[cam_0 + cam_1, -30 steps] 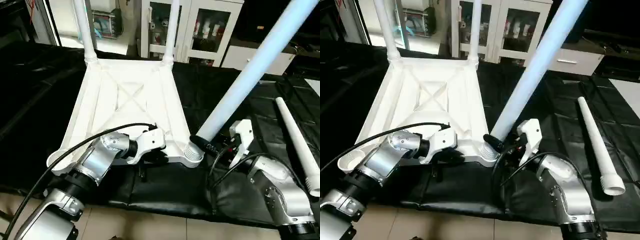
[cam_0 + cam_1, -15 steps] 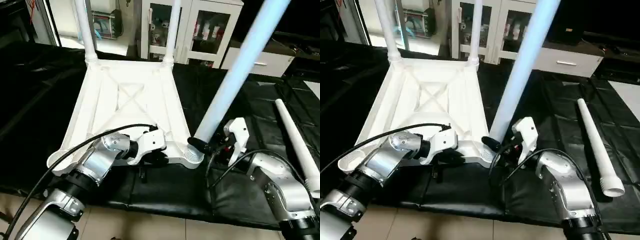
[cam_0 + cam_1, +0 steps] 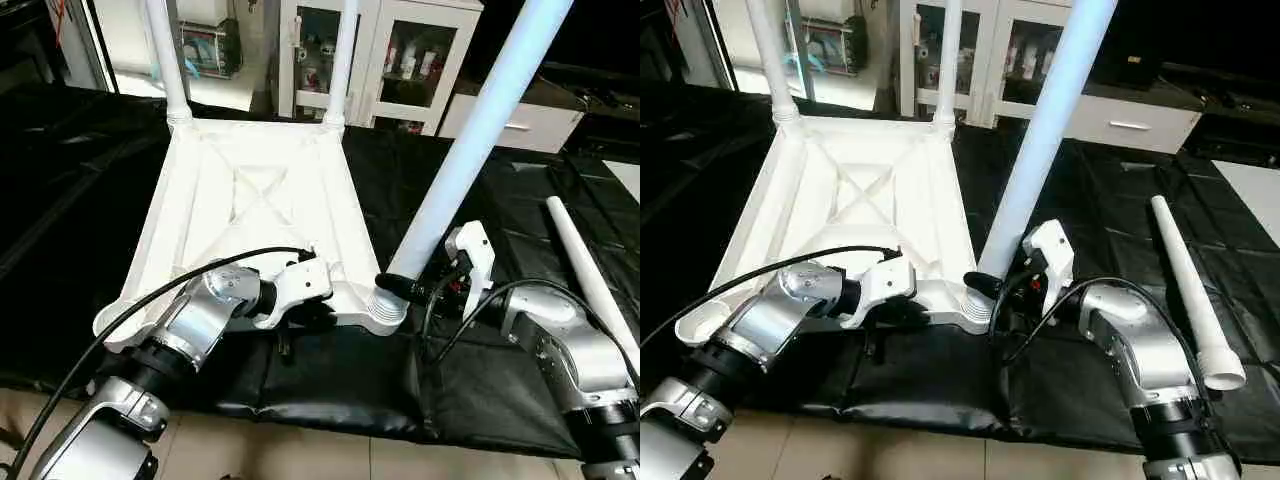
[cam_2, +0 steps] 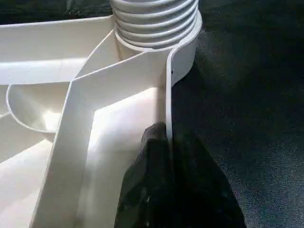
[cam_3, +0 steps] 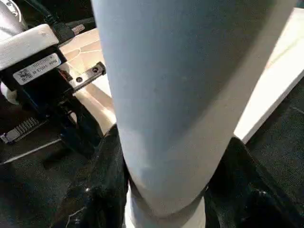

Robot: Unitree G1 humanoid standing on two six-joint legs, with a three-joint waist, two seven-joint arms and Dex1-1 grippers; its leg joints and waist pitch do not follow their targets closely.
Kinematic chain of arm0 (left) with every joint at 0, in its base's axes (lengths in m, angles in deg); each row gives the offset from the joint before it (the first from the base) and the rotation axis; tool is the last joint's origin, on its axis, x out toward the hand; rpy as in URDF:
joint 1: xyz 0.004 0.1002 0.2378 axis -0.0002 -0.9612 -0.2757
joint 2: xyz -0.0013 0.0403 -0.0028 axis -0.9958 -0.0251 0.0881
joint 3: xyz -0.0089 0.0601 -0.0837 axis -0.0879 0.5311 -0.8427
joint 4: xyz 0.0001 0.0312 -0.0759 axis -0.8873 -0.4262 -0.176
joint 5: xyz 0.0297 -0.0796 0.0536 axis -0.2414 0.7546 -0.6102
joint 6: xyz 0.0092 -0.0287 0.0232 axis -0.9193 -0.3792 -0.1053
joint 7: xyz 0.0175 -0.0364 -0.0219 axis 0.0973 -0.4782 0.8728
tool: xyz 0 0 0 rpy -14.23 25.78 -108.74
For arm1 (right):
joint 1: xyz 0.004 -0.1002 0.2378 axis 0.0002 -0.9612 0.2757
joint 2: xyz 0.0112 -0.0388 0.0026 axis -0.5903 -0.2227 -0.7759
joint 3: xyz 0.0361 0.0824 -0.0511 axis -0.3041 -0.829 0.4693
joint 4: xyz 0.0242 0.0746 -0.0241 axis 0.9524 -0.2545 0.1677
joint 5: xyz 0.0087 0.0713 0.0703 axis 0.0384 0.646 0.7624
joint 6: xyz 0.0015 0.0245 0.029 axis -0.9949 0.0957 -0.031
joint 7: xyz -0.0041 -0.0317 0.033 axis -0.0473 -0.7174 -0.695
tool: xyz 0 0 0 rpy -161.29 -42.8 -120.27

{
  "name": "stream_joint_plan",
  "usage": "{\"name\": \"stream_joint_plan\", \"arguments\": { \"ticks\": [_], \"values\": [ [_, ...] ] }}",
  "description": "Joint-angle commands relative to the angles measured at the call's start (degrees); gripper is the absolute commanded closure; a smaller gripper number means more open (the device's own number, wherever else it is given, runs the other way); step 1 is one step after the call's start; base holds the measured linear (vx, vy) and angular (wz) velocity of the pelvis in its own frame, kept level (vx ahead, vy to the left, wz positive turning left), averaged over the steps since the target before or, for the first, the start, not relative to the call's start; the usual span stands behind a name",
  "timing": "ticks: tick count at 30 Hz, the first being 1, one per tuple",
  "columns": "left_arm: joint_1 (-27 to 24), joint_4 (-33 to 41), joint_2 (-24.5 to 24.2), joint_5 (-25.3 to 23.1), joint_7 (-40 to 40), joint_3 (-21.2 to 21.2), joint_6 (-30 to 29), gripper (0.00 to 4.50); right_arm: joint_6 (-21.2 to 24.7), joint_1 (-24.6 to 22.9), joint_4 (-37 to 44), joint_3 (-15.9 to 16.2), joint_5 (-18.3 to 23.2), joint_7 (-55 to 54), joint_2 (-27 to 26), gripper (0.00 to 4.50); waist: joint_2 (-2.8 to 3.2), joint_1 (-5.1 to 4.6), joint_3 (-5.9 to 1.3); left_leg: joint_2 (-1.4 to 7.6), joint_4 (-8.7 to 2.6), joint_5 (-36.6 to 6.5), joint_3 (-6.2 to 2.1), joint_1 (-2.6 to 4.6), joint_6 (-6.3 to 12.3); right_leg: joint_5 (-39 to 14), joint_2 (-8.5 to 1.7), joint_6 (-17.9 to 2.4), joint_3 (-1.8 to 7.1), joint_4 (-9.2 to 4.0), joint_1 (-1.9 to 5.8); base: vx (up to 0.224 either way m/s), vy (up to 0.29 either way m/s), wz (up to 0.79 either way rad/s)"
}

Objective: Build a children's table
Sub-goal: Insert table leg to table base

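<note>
Tabletop (image 3: 255, 200) inverted on our counter (image 3: 520, 380); left end effector (image 4: 166, 156) clamped on its near rim, right end effector (image 3: 405, 288) clamped around leg (image 3: 470, 150) at the near-right socket (image 3: 385, 308).

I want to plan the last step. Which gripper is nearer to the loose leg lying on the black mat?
Right. The right gripper clamps the third leg at the near corner socket, on the loose leg's side. The left gripper pinches the tabletop rim farther left.
</note>
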Motion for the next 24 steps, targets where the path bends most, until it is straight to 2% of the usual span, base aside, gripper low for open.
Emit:
{"name": "stream_joint_plan", "arguments": {
  "ticks": [1, 6, 9, 18, 21, 23, 24],
  "values": [
    [0.27, -1.09, -0.22, -0.55, 0.34, 0.42, 0.34, 4.45, 5.23, -2.44, -5.84, 1.97, -1.46, 0.12, 0.48, 2.64, 0.58, -0.2, -1.79, 4.56, -5.59, -24.78, -2.86, 0.9, -2.32, -28.93, -5.14, -7.02, 3.61, -5.49, 0.37, 0.0, 0.0, 0.0],
    [-0.27, -0.5, -0.37, -0.57, 0.49, 0.47, 0.24, 4.45, 3.67, -4.21, -5.41, 1.48, -1.33, -1.3, -0.74, 2.64, 0.31, -0.25, -1.76, 4.53, -5.62, -26.53, -3.08, 1.0, -2.55, -31.88, -5.25, -5.63, 3.5, -5.86, 0.18, 0.0, 0.0, 0.0],
    [-0.5, -0.31, -0.47, -0.57, 0.57, 0.42, 0.21, 4.45, 1.25, -4.95, -5.8, 1.43, -2.32, -2.15, -1.31, 2.64, 0.39, -0.21, -1.83, 4.53, -5.68, -26.96, -3.13, 1.01, -2.7, -32.13, -5.28, -5.17, 3.5, -6.0, 0.1, 0.0, 0.0, 0.0],
    [-0.79, 0.0, -0.21, -0.54, 1.56, 0.01, -0.75, 4.5, 0.66, -5.26, -6.29, 1.37, -3.09, -4.53, -2.58, 2.65, 0.38, -0.41, -1.66, 4.45, -5.76, -28.91, -3.26, 1.2, -2.84, -34.38, -5.18, -4.45, 3.38, -6.33, -0.25, 0.0, 0.0, 0.0],
    [-0.25, 0.42, 1.31, -0.22, 4.66, -1.31, -4.3, 4.5, -0.12, -3.83, -9.22, -0.24, -5.34, -12.06, -5.32, 2.65, 0.43, -0.88, -1.37, 4.31, -5.7, -31.41, -3.59, 1.43, -3.31, -38.31, -5.18, -3.23, 2.91, -6.86, -0.56, 0.0, 0.0, 0.0],
    [1.08, 0.52, 3.26, -0.16, 7.78, -2.48, -7.92, 4.5, -1.58, -1.73, -13.28, -1.58, -7.53, -19.35, -7.72, 2.65, 0.59, -2.07, -1.23, 4.2, -5.57, -34.74, -4.21, 1.62, -4.31, -41.57, -5.22, -2.2, 1.93, -7.26, -0.7, 0.0, 0.0, 0.0],
    [1.08, 0.52, 3.26, -0.16, 7.78, -2.48, -7.92, 4.5, -1.58, -1.73, -13.28, -1.58, -7.53, -19.35, -7.72, 2.65, 0.56, -2.57, -1.18, 4.15, -5.72, -35.33, -4.49, 1.3, -4.45, -41.74, -5.14, -1.84, 1.51, -7.41, -0.34, 0.0, 0.0, 0.0]
  ]
}}
